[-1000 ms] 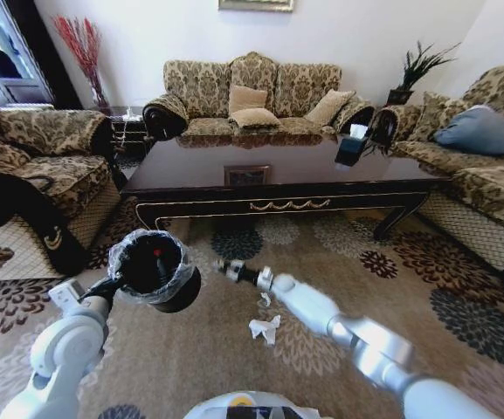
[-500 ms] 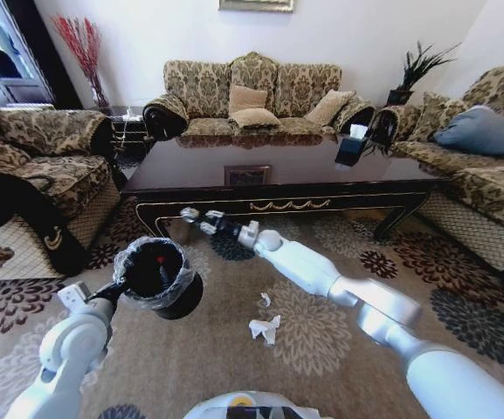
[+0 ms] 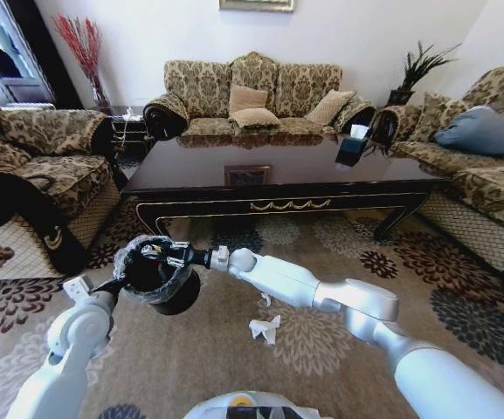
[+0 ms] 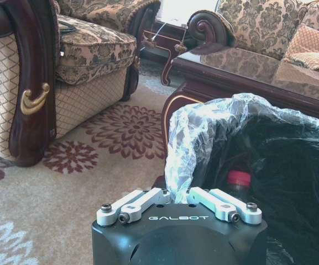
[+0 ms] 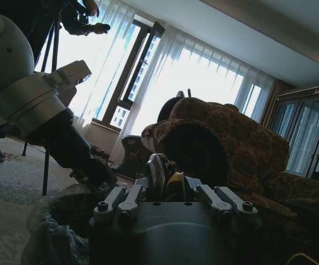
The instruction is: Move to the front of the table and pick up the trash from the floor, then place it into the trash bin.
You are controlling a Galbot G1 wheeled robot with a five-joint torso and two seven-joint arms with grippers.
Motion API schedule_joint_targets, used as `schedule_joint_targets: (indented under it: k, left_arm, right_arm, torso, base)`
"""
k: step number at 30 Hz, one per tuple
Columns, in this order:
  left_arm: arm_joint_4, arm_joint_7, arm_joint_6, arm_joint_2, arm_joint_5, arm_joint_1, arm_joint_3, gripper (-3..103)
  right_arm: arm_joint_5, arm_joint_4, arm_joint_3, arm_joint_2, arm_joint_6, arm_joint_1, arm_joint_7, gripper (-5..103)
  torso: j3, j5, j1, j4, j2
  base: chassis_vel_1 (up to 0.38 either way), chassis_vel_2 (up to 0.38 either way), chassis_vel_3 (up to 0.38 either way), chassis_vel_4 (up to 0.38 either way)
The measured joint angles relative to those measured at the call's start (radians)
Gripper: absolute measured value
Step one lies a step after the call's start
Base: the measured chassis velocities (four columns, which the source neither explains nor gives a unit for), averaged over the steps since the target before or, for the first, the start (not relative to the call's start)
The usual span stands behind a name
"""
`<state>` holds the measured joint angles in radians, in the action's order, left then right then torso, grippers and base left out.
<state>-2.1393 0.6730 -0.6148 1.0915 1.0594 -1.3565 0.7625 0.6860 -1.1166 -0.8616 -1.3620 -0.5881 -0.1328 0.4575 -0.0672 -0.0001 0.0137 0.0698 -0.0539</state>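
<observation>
Item 1: my left tool point(image 4: 178, 194), clenched on liner rim of trash bin point(image 3: 160, 275), bin held off carpet, in front of table point(image 3: 278, 179).
Item 2: my right tool point(image 3: 153, 254), over bin mouth, grasping small round can point(image 5: 156, 175).
Item 3: red-capped bottle point(image 4: 238, 182) inside bin.
Item 4: white tissue point(image 3: 265, 328) on carpet, nr bin.

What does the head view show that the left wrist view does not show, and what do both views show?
Head view alone: the right gripper over the mouth of the trash bin, holding a small round can, and crumpled white tissue on the carpet.

Left wrist view alone: a red bottle cap inside the bin.

Both: the bin, the left gripper shut on its plastic liner, the dark table and the patterned sofas.
</observation>
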Motion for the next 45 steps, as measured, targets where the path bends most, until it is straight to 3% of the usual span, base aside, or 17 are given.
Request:
schedule_joint_targets:
  k: [1,4,7,13,16,19,21,23,25,26,29,31,32,35,40,45]
  left_arm:
    - [0.0,0.0,0.0,0.0,0.0,0.0,0.0,3]
    - [0.0,0.0,0.0,0.008,-0.005,0.001,-0.01,3]
    - [0.0,0.0,0.0,0.013,-0.012,0.0,-0.013,3]
    - [-0.007,-0.002,0.0,0.02,-0.02,-0.017,-0.003,3]
    - [-0.007,-0.003,0.001,0.017,-0.02,-0.021,0.009,3]
    - [-0.003,-0.004,0.003,0.011,-0.019,-0.023,0.031,3]
    - [-0.003,-0.004,0.004,0.01,-0.019,-0.023,0.038,3]
    - [-0.007,-0.004,0.005,0.008,-0.018,-0.024,0.045,3]
    - [-0.024,-0.004,0.006,0.008,-0.016,-0.03,0.048,3]
    - [-0.024,-0.004,0.006,0.008,-0.016,-0.03,0.048,3]
    - [-0.043,-0.003,0.006,0.014,-0.016,-0.037,0.052,3]
    - [-0.048,-0.003,0.006,0.018,-0.016,-0.04,0.052,3]
    - [-0.048,-0.003,0.006,0.018,-0.016,-0.04,0.052,3]
    - [-0.048,-0.001,0.007,0.019,-0.018,-0.034,0.048,3]
    - [-0.061,-0.002,0.008,0.021,-0.017,-0.041,0.048,3]
    - [-0.064,-0.002,0.013,0.03,-0.023,-0.05,0.046,3]
  right_arm:
    - [0.0,0.0,0.0,0.0,0.0,0.0,0.0,30]
    - [-0.002,-0.021,0.015,0.015,-0.001,-0.005,-0.001,47]
    - [-0.004,-0.039,0.03,0.027,-0.001,-0.01,-0.002,51]
    - [-0.005,-0.073,0.136,0.052,0.001,-0.038,-0.028,79]
    - [-0.002,-0.052,0.193,0.065,0.017,-0.05,-0.049,84]
    - [0.004,0.001,0.239,0.115,0.07,-0.072,-0.073,98]
    - [0.005,0.027,0.244,0.132,0.083,-0.081,-0.07,100]
    - [0.007,0.091,0.249,0.158,0.1,-0.098,-0.018,100]
    - [0.003,0.183,0.25,0.172,0.099,-0.117,0.149,100]
    - [0.003,0.183,0.25,0.172,0.099,-0.117,0.149,100]
    - [-0.091,0.369,0.279,0.149,0.03,-0.145,0.397,100]
    - [-0.19,0.522,0.309,0.111,-0.038,-0.166,0.482,100]
    - [-0.19,0.522,0.309,0.111,-0.038,-0.166,0.482,100]
    - [-0.306,0.671,0.357,0.089,-0.088,-0.225,0.522,100]
    - [-0.414,0.76,0.384,0.084,-0.107,-0.291,0.516,100]
    - [-0.433,0.774,0.382,0.088,-0.119,-0.341,0.515,100]
  torso:
    - [0.0,0.0,0.0,0.0,0.0]
    - [0.0,0.0,0.0,-0.0001,0.0]
    - [0.0,0.0001,0.0,0.0,0.0]
    - [0.0,0.0001,0.0,-0.0005,0.0]
    - [0.0,0.0003,0.0,-0.0004,0.0]
    - [0.0,0.0003,0.0,0.0,0.0]
    - [0.0,0.0003,0.0,-0.0002,0.0]
    - [0.0,0.0004,0.0,0.0001,0.0]
    - [0.0,0.0004,0.0,0.0001,0.0]
    - [0.0,0.0004,0.0,0.0001,0.0]
    - [0.0,0.0003,0.0,0.0002,0.0]
    - [0.0,0.0006,0.0,-0.0005,0.0]
    - [0.0,0.0006,0.0,-0.0005,0.0]
    - [0.0,0.0004,0.0,-0.0002,0.0]
    - [0.0,0.0004,0.0,0.0003,0.0]
    - [0.0,0.0003,0.0,-0.0004,0.0]
  base:
    - [0.0,0.0,0.0,0.0]
    - [0.0,0.0,0.0,0.0]
    - [0.0,0.0,0.0,0.0]
    - [0.0,0.0,0.0,0.0]
    - [0.0,0.0,0.0,0.0]
    - [0.0,0.0,0.0,0.0]
    - [0.0,0.0,0.0,0.0]
    - [0.0,0.0,0.0,0.0]
    - [0.0,0.0,0.0,0.0]
    - [0.0,0.0,0.0,0.0]
    - [0.0,0.0,0.0,0.0]
    - [0.0,0.0,0.0,0.0]
    - [0.0,0.0,0.0,0.0]
    - [0.0,0.0,0.0,0.0]
    - [0.0,0.0,0.0,0.0]
    - [0.0,0.0,0.0,0.0]
